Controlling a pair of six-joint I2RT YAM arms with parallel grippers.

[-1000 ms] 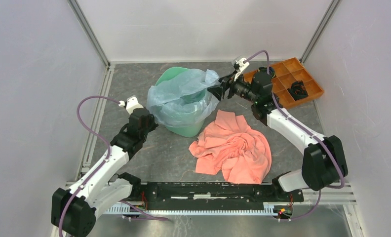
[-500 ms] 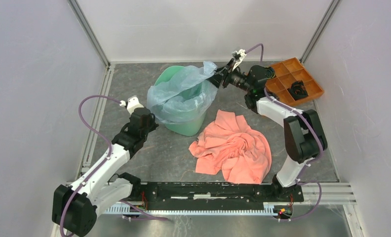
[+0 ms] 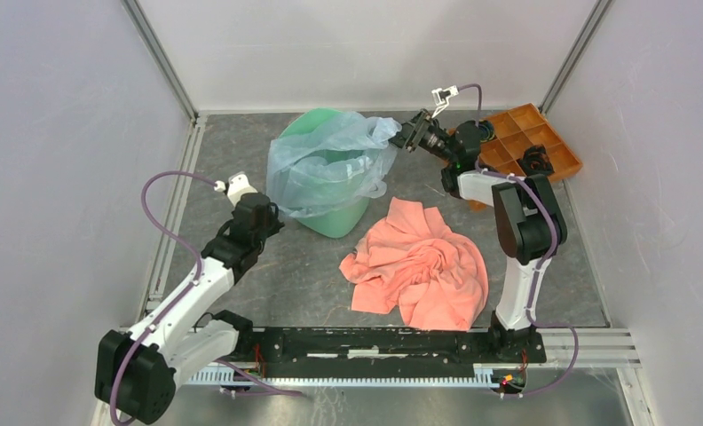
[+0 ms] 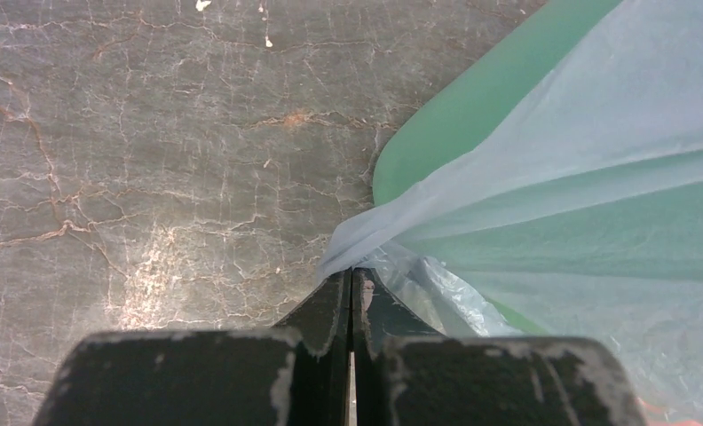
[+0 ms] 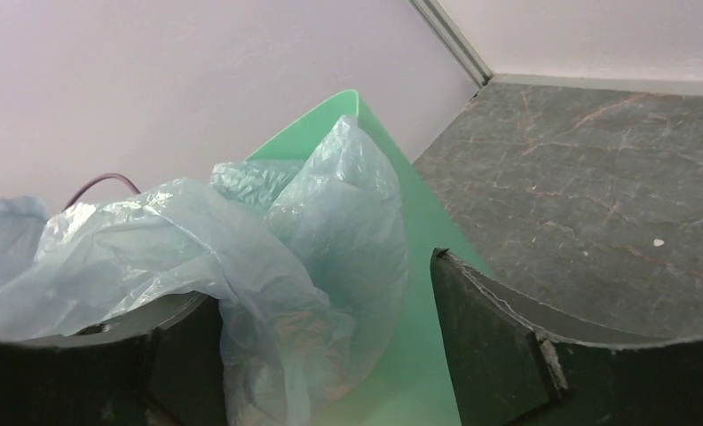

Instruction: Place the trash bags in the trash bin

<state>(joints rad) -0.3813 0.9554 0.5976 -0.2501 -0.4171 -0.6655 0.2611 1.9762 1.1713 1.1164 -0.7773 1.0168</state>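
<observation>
The mint-green trash bin [image 3: 335,217] stands at the back middle of the table, draped with the pale blue-grey trash bag [image 3: 326,164]. The bag covers the bin's mouth and hangs over its front. My left gripper [image 3: 270,211] is shut on a pinched fold of the bag [image 4: 392,240] at the bin's left side [image 4: 472,106]. My right gripper [image 3: 405,133] is open at the bin's right rim. The bag [image 5: 268,266] lies loose against its left finger, and the bin wall [image 5: 419,266] shows between the fingers.
A salmon-pink cloth [image 3: 423,266] lies crumpled on the table in front of the bin. An orange compartment tray [image 3: 543,133] with a black object in it sits at the back right. Grey walls close in left, back and right.
My right gripper is still open at the bag's right edge, and its arm has folded back toward the tray. The bag has spread further over the bin. The left arm has hardly moved.
</observation>
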